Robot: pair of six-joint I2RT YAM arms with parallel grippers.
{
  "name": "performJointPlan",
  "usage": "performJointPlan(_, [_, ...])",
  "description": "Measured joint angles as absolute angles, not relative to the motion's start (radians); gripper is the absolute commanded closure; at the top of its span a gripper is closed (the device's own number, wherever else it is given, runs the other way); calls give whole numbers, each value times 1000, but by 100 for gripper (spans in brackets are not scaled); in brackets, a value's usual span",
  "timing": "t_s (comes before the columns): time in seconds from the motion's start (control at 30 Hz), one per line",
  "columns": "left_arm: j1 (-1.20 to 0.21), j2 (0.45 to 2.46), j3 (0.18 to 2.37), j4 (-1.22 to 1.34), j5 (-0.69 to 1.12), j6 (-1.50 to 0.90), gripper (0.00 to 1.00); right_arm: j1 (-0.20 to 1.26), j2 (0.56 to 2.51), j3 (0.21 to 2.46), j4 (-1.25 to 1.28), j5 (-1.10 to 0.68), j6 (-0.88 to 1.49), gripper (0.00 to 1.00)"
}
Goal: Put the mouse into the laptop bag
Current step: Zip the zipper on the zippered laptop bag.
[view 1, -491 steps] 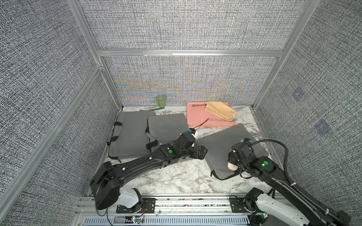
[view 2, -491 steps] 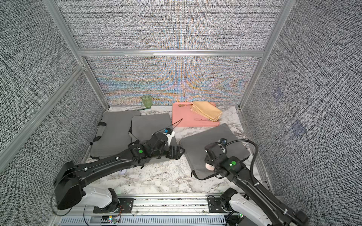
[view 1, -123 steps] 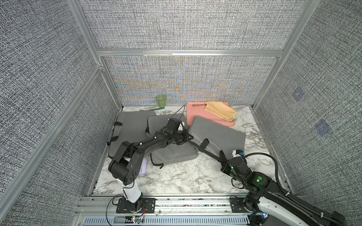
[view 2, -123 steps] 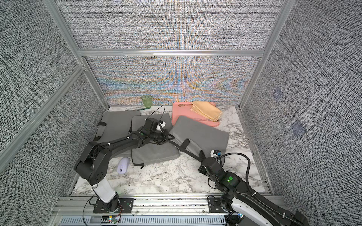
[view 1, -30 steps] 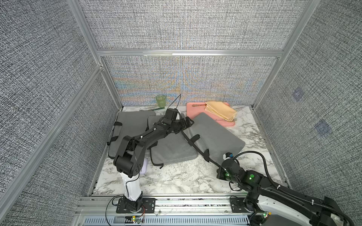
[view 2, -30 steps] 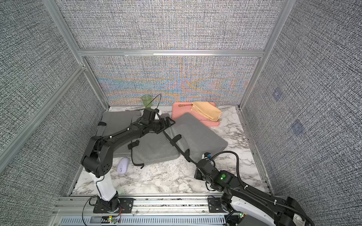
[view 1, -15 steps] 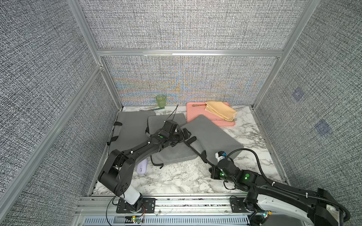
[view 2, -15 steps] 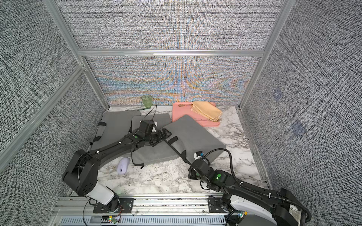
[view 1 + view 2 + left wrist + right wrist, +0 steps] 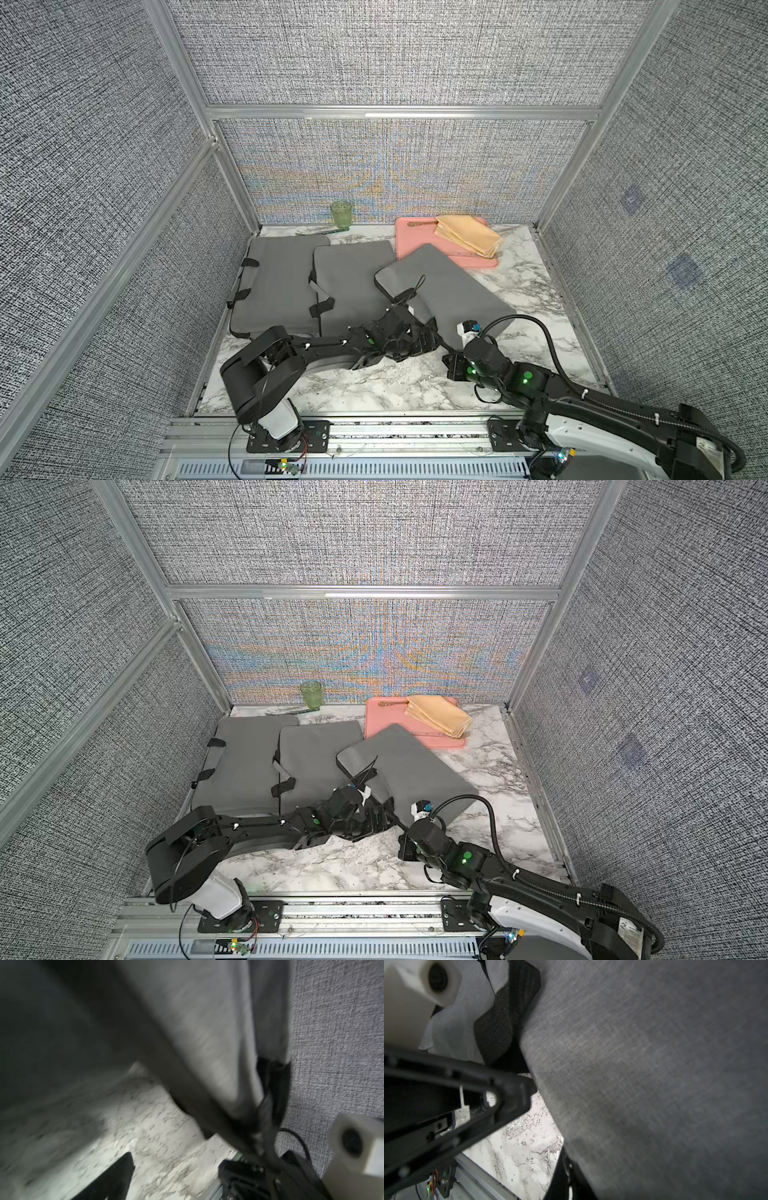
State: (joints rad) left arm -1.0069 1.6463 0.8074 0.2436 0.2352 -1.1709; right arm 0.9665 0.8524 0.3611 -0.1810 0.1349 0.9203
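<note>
In both top views, low centre, your left gripper (image 9: 417,343) sits with jaws spread at the near edge of the laptop bag (image 9: 449,286), beside the right gripper (image 9: 452,362), which is pinched shut on the bag's strap (image 9: 439,341). In the left wrist view, that strap (image 9: 270,1095) runs from the bag into the right gripper. In the right wrist view the bag (image 9: 654,1064) fills the frame, and the mouse is hidden in every view.

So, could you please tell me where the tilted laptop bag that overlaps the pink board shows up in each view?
Top view: the laptop bag lies tilted, right of centre, one corner over the pink board.
Top view: same bag, near the centre.
Left wrist: the bag, blurred, close up.
Right wrist: the bag's grey fabric fills most of the picture.
Shared landmark: the marble tabletop, in all four.
</note>
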Motion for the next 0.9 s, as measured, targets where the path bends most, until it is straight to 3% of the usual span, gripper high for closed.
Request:
performJointPlan(0.1, [-1020, 1738, 879, 305, 228, -1179, 45, 975, 848, 361, -173, 128, 920, 100])
performJointPlan(0.17, [-1026, 1784, 913, 319, 227, -1179, 75, 982, 838, 361, -176, 128, 920, 100])
performJointPlan(0.23, [-1025, 1803, 934, 323, 234, -1177, 96, 984, 830, 360, -191, 136, 921, 100])
performJointPlan(0.27, [-1024, 1805, 942, 318, 231, -1176, 100, 986, 824, 360, -191, 141, 921, 100])
performJointPlan(0.67, [-924, 1759, 1040, 104, 246, -1048, 100, 985, 767, 331, -267, 186, 966, 100])
performJointPlan(0.9, [-897, 1750, 1043, 87, 295, -1021, 100, 905, 737, 325, -318, 196, 985, 100])
